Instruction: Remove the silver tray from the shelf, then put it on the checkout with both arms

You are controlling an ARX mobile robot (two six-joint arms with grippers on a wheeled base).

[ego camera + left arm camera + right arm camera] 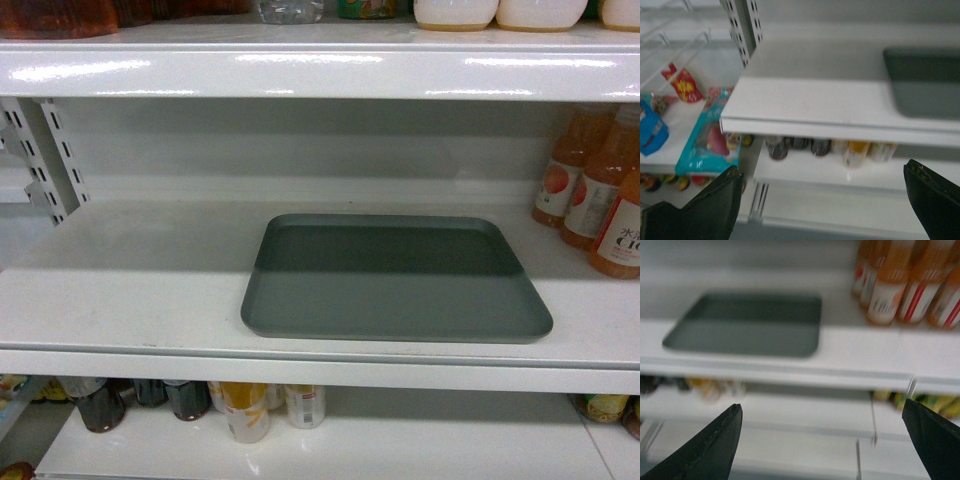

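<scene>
We see the dark grey-green tray (395, 278) lying flat on the middle shelf (130, 300), its long side parallel to the shelf's front lip and its near rim just behind that lip. It sits right of the shelf's middle, untouched, with bare white board to its left. To its right, near but apart, stands a cluster of orange drink bottles (600, 195) with white labels. Above it runs another white shelf board (320, 70) carrying white jars and other goods; below, a lower shelf holds dark bottles (100, 405) and yellow-and-white cans (245, 410).

From the left wrist we see the left gripper (822, 200) with its two black fingers (705, 207) spread wide apart, holding nothing, out in front of the shelf's edge, with the tray's corner off to its upper right. Snack packets (702, 140) in teal and red lie on a neighbouring shelf at the left.

From the right wrist, in a blurred view, we see the right gripper (822, 440) likewise spread wide and empty, in front of and below the shelf's front lip, the tray off to its upper left and the orange bottles to its upper right
</scene>
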